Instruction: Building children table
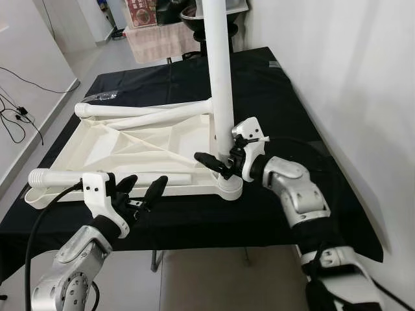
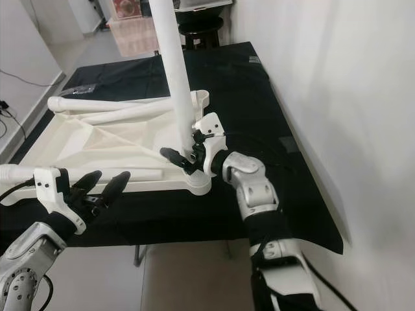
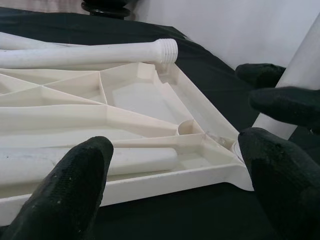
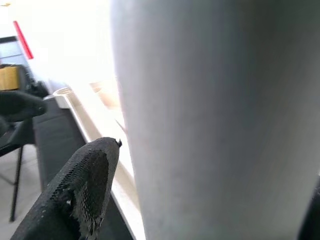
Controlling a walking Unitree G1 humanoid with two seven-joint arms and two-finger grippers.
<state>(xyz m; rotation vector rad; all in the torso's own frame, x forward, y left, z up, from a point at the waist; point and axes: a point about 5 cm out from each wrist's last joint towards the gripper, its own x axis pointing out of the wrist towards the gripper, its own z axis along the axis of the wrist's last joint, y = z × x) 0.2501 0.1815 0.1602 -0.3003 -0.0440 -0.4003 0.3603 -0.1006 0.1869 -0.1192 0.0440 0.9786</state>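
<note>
A white plastic tabletop (image 1: 130, 146) lies upside down on a black-covered table (image 1: 272, 84). One white leg (image 1: 220, 84) stands upright in its near right corner socket (image 1: 230, 186). My right gripper (image 1: 220, 162) is shut on that leg just above the socket; the leg (image 4: 215, 125) fills the right wrist view beside one black finger (image 4: 75, 195). My left gripper (image 1: 141, 188) hovers open at the tabletop's near edge with nothing between its fingers (image 3: 75, 190). Loose legs lie on the tabletop: one along the far edge (image 1: 142, 110), with a threaded end (image 3: 167, 50), and one along the near edge (image 1: 65, 176).
A white wall (image 1: 350, 65) runs close along the table's right side. The black cloth's front edge (image 1: 214, 236) is just below my arms. Cables (image 1: 16, 116) hang against the wall at the left. A dark stool (image 1: 194, 23) and a pink-covered stand (image 1: 159, 39) are beyond the table.
</note>
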